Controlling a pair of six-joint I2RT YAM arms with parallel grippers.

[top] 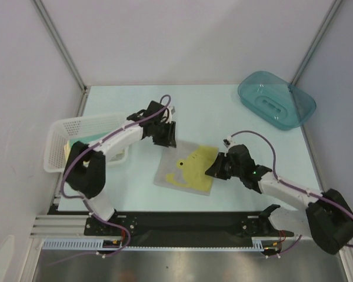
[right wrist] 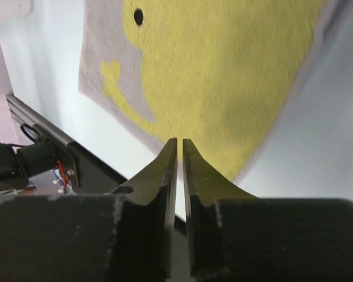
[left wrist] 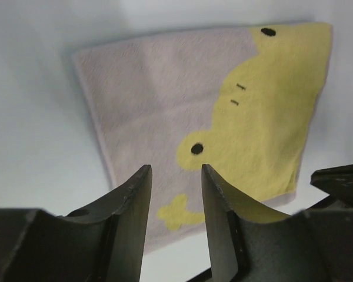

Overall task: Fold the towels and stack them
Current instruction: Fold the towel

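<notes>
A beige-grey towel with yellow patches (top: 184, 168) lies spread flat in the middle of the table. It also shows in the left wrist view (left wrist: 159, 88) and in the right wrist view (right wrist: 223, 70). My left gripper (top: 166, 136) hovers over the towel's far left corner, open and empty (left wrist: 176, 173). My right gripper (top: 214, 168) is at the towel's right edge, with its fingers nearly together and nothing between them (right wrist: 180, 144). More cloth, pale yellow and teal (top: 85, 147), lies in the basket, partly hidden by my left arm.
A white mesh basket (top: 65, 126) stands at the left edge of the table, under my left arm. A teal translucent tub (top: 276, 100) sits at the back right. A black rail (top: 182, 220) runs along the near edge.
</notes>
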